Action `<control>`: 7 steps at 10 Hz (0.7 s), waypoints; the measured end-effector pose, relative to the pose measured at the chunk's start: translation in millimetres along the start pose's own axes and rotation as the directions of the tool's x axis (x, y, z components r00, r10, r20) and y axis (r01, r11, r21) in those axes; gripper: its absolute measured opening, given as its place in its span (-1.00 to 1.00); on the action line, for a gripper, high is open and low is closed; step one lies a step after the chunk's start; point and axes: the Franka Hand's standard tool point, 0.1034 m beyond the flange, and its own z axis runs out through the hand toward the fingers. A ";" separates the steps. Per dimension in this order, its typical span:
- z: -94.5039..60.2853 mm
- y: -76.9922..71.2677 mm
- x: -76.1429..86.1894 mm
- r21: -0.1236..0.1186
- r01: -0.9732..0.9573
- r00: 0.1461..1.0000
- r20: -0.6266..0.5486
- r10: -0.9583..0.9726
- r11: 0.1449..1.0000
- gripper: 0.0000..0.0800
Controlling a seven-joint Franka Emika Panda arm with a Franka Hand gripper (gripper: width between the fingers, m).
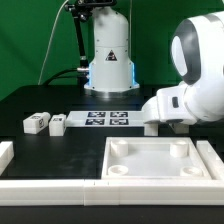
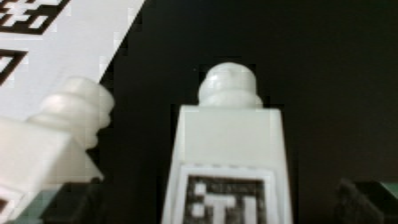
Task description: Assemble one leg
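Wide-spread, the pincer is held astride a short, chunky white plastic leg bearing a black-and-white tag, laid on the black worktop; gaps are seen on both sides. A second white block is seen nearby.

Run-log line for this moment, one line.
phase: pre-grasp | gripper: open, astride leg | second leg: beside it, by marker board | panel: no leg fitted

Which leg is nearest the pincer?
The leg showing its marker tag, centred between the fingers; the other leg sits off-centre beside the marker board.
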 end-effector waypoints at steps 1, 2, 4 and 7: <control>1.2 0.0 -0.1 0.000 0.000 1.000 0.000 0.000 1.000 0.62; 1.2 0.0 -0.1 0.000 0.000 1.000 0.000 0.000 1.000 0.32; 1.0 -0.1 -0.1 0.000 0.000 1.000 0.000 0.000 1.000 -0.03; 1.0 -0.1 -0.1 0.000 0.000 1.000 0.000 0.000 1.000 -0.29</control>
